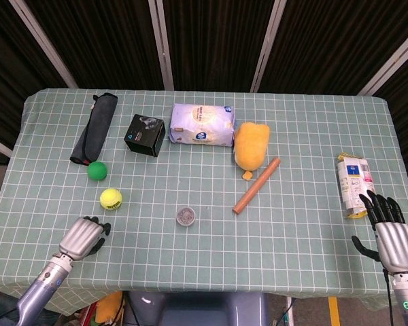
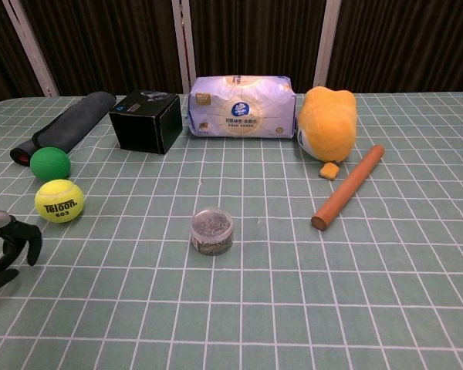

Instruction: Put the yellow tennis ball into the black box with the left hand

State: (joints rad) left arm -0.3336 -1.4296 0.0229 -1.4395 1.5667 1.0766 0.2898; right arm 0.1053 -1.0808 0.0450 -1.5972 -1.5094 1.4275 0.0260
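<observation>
Left hand (image 1: 85,237) empty, fingers apart and curled down, over the counter (image 1: 211,258) near its front edge, just short of the tennis ball (image 1: 111,198), not touching it. Ball sits on the counter beside a green ball (image 1: 96,170), well apart from the black box (image 1: 145,134), which stands further back next to a tissue pack (image 1: 202,125). Rolled grey cloth (image 1: 95,127) at far left. Small tin (image 1: 185,216) mid-counter, wooden stick (image 1: 257,185) and yellow plush (image 1: 251,144) to its right. Right hand (image 1: 394,238) empty, fingers spread, at the right front edge near a carton (image 1: 352,183).
</observation>
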